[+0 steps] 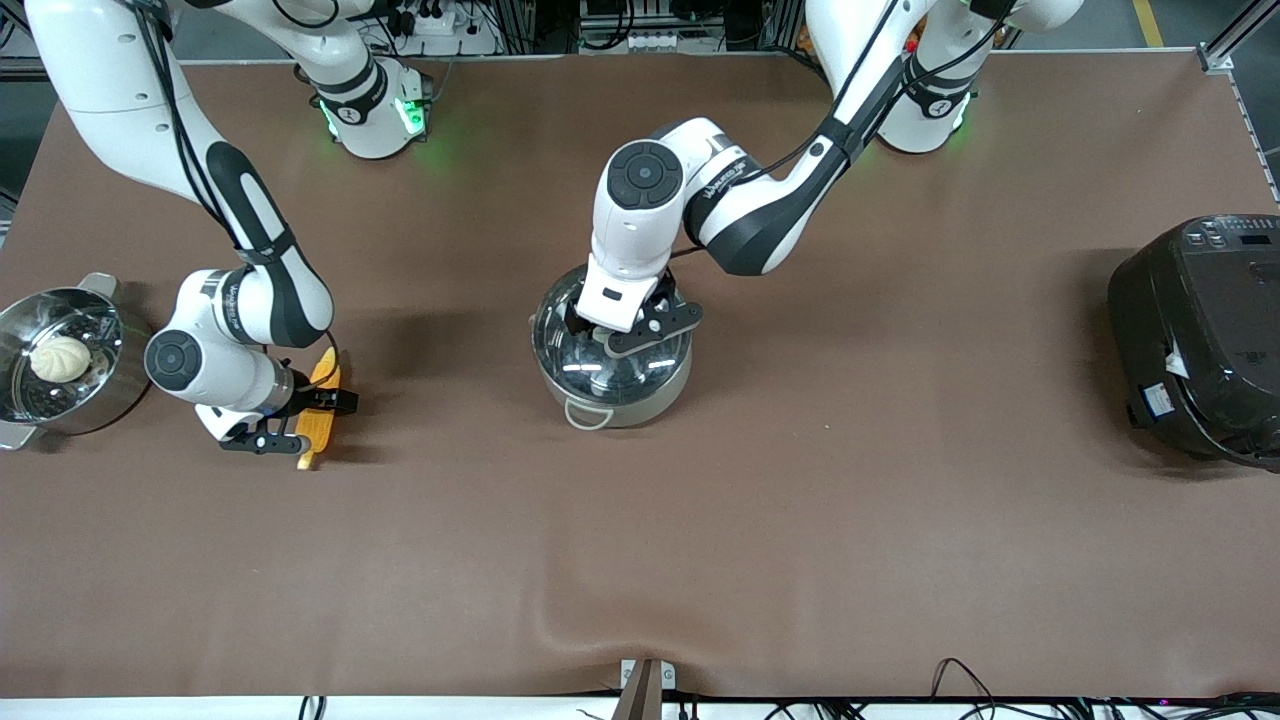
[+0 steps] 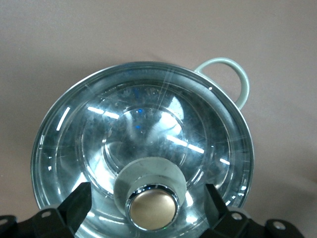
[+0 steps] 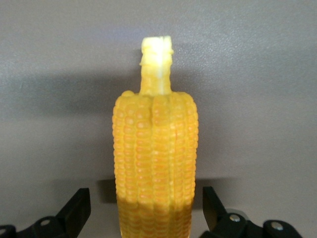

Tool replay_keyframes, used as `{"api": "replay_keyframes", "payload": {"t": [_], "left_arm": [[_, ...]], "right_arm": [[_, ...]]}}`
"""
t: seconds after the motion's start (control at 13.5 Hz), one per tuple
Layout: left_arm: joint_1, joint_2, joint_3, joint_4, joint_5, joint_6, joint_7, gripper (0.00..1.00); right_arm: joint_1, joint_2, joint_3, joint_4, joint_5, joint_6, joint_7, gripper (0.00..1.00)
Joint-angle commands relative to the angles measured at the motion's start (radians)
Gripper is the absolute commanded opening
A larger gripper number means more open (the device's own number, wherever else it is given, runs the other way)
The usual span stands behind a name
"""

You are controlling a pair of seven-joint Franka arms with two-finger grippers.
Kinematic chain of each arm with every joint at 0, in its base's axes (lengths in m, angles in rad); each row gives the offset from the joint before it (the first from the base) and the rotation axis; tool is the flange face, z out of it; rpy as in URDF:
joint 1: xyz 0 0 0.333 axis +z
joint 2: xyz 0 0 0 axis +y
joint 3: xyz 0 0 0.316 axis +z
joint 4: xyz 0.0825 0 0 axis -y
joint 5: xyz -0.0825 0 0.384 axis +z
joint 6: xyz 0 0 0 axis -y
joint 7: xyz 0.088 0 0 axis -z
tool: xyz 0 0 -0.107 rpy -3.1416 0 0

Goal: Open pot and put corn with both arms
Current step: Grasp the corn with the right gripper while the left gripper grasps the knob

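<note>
The pot (image 1: 612,375) stands at the middle of the table (image 1: 800,500), its glass lid (image 1: 610,345) still on. The left gripper (image 1: 612,335) hangs just over the lid, open, its fingers (image 2: 74,203) spread to either side of the tan knob (image 2: 152,208) and not yet touching it. The corn (image 1: 320,405) lies flat on the table toward the right arm's end, its pale stub (image 3: 156,62) pointing toward the front camera. The right gripper (image 1: 300,420) is low at the corn, also open, with a finger on each side of the cob's thick part and a gap showing on both sides.

Both arms seem to be at the point of grasping. For the lid, the left gripper looks centred on the knob; it should likely settle a touch lower so the pads close on the knob's waist and not its rounded cap, then lift straight up so the lid's rim clears the pot without dragging it. For the corn, the right gripper should close across the thick middle, where the cob is widest and least likely to roll or tilt out.

Near the corn, farther toward the table's end, stands a steamer pot (image 1: 60,360) holding a white bun (image 1: 60,357); the right arm's elbow swings close to it. A black cooker (image 1: 1200,340) sits at the left arm's end, well apart from the work. The stretch of table between corn and pot is bare, so the carry looks unobstructed once the lid is away.
</note>
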Motion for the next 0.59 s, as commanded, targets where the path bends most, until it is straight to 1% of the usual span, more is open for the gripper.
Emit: {"api": "replay_keyframes", "payload": {"t": [0.0,0.07,0.15,0.22,0.37,0.52], "left_arm": [[-0.032,0.021,0.017,0.028,0.022,0.005,-0.039,1.00],[-0.034,0.023,0.017,0.028,0.020,0.005,-0.048,1.00],[-0.034,0.024,0.017,0.026,0.022,0.005,-0.051,1.00],[-0.034,0.026,0.017,0.025,0.022,0.005,-0.051,1.00],[-0.036,0.037,0.017,0.025,0.020,0.005,-0.053,1.00],[-0.039,0.040,0.017,0.025,0.020,0.005,-0.053,0.99]], "right_arm": [[-0.006,0.004,0.002,0.000,0.011,0.006,0.003,1.00],[-0.006,0.002,0.002,0.000,0.011,0.008,0.004,0.56],[-0.006,0.002,0.002,-0.001,0.011,0.008,0.004,0.18],[-0.008,0.002,0.002,-0.004,0.011,0.010,0.004,0.06],[-0.006,-0.001,0.002,-0.010,0.011,0.013,0.006,0.01],[-0.006,-0.004,0.002,-0.012,0.011,0.013,0.004,0.00]]}}
